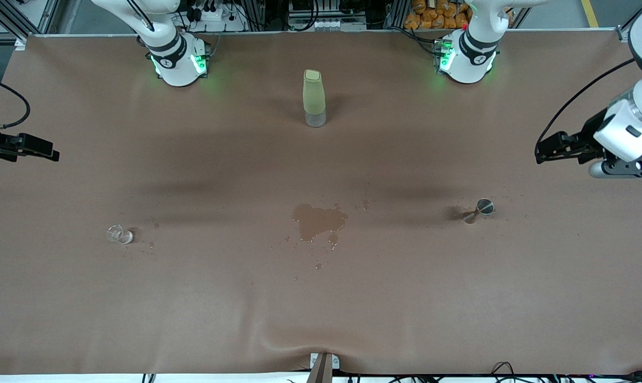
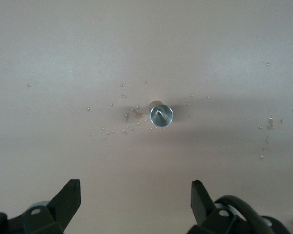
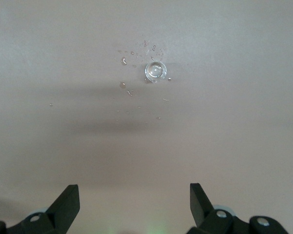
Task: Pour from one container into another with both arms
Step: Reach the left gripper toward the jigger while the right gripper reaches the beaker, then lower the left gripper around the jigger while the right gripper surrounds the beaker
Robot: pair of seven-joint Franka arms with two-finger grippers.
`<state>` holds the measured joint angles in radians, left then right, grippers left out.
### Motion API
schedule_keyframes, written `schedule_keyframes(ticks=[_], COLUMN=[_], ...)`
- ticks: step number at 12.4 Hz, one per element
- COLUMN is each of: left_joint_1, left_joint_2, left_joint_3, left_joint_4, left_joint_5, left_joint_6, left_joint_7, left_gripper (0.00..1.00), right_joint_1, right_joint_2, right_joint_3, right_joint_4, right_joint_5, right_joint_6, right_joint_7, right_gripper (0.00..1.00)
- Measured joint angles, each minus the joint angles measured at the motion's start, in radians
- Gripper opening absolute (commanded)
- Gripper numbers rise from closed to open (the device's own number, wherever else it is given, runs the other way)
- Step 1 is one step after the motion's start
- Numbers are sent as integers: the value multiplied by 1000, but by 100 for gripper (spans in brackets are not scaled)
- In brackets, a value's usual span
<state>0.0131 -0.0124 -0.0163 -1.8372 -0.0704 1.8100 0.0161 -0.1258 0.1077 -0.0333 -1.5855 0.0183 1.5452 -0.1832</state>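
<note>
Left gripper (image 2: 134, 202): fingers apart, empty, above small silvery hourglass metal jigger (image 2: 161, 115).
Right gripper (image 3: 134, 202): fingers apart, empty, above tiny clear glass cup (image 3: 155, 71).

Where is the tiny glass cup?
In the front view, the tiny glass cup stands on the table toward the right arm's end, with the wet spill between it and the metal jigger.

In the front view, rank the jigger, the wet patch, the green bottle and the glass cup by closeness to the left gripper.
From the open left gripper:
1. jigger, at the left arm's end.
2. wet patch, mid-table; green bottle, too close to call.
3. glass cup, at the right arm's end.
</note>
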Motion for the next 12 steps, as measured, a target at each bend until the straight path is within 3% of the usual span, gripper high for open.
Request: schedule_keyframes(ticks=[6,9,12], left_joint_1=[45,116,198], left_joint_2=[5,48,152], left_joint_3=[-1,2,4], left_joint_4=[-197,-269,-276], left_joint_5=[-108,-176,-330], left_joint_6=[213,294,329], left_joint_7=[132,380,712], left_gripper=[100,100,100], right_joint_1=[-78,-132,-198], right_joint_2=[89,146,215], right_joint_3=[-1,-2,-3], right_joint_4=[0,1,2], right_joint_5=[21,80,178], right_joint_6=[93,141,168], right_joint_7=[-217,-347,-528], right_gripper=[100,100,100])
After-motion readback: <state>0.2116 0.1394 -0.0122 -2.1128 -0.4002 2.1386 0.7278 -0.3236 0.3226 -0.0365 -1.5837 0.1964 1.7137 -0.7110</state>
